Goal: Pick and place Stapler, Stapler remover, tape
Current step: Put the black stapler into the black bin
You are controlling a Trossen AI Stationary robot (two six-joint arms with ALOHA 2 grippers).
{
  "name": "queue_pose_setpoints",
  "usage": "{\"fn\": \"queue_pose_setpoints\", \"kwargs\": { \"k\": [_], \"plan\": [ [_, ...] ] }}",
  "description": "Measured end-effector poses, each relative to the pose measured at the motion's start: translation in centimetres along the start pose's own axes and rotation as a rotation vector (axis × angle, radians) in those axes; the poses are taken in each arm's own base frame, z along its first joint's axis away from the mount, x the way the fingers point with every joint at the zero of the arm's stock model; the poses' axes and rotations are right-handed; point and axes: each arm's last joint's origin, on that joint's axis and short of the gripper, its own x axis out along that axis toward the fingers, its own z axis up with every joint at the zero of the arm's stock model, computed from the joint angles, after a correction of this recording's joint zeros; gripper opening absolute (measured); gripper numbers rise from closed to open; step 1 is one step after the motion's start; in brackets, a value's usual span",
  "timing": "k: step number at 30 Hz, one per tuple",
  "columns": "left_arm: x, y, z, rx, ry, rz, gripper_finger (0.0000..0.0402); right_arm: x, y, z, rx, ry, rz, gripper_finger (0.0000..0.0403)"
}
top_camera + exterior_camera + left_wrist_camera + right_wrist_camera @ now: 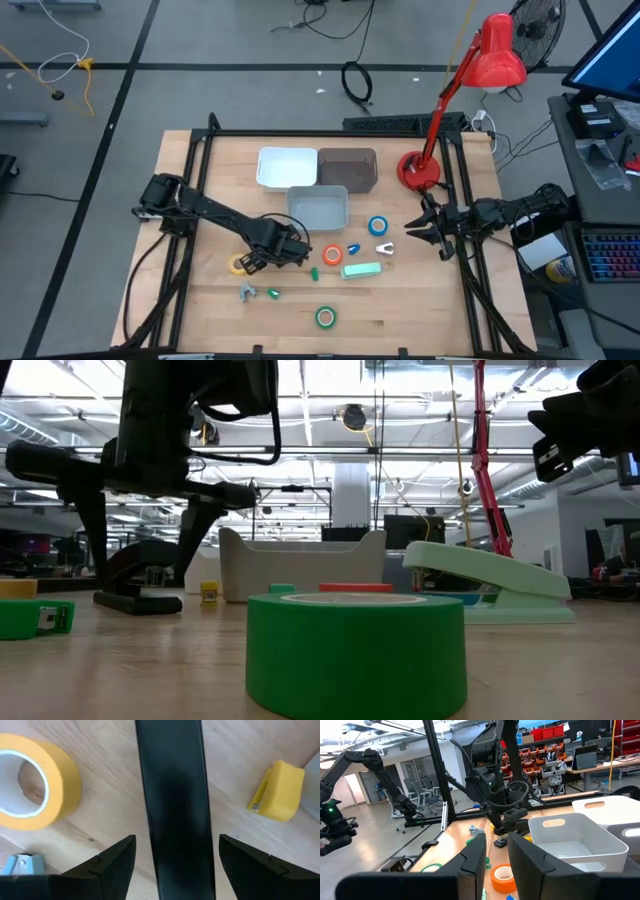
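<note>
Here the mint stapler lies lengthwise across the table.

Left end effector low, fingers spread; right end effector raised (narrow gap).

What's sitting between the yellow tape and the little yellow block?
A black stapler lies between the yellow tape and the yellow block, with the open left gripper straddling it. The left wrist view shows this.
</note>
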Motion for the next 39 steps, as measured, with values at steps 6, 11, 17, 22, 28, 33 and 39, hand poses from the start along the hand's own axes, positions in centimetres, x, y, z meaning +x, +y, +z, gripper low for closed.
{"fn": "queue_pose_setpoints", "kwargs": {
  "k": [6, 11, 17, 22, 28, 33, 39],
  "plan": [
    [0.0, 0.1, 0.0, -0.016, 0.011, 0.034, 0.0282, 0.0, 0.0, 0.0, 0.0, 0.001, 0.0, 0.0073],
    [0.0, 0.1, 0.0, -0.015, 0.022, 0.038, 0.0277, 0.0, 0.0, 0.0, 0.0, 0.001, 0.0, 0.0073],
    [0.0, 0.0, -0.2, -0.016, 0.039, 0.034, 0.0201, 0.0, 0.0, 0.0, 0.0, 0.001, 0.0, 0.0073],
    [0.0, 0.1, -0.2, -0.016, 0.036, 0.035, 0.013, 0.0, 0.0, 0.0, 0.0, 0.001, 0.0, 0.0073],
    [0.0, 0.4, -0.4, 0.021, 0.036, 0.036, 0.013, 0.0, 0.0, 0.0, 0.0, 0.001, 0.0, 0.0073],
    [-0.1, 0.9, -0.7, 0.033, 0.038, 0.031, 0.013, 0.0, 0.0, 0.0, 0.0, 0.001, 0.0, 0.0073],
    [-1.9, 1.5, -0.7, 0.045, 0.049, -0.01, 0.013, 0.0, 0.0, 0.0, 0.0, 0.0, 0.0, 0.0073]
  ]
}}
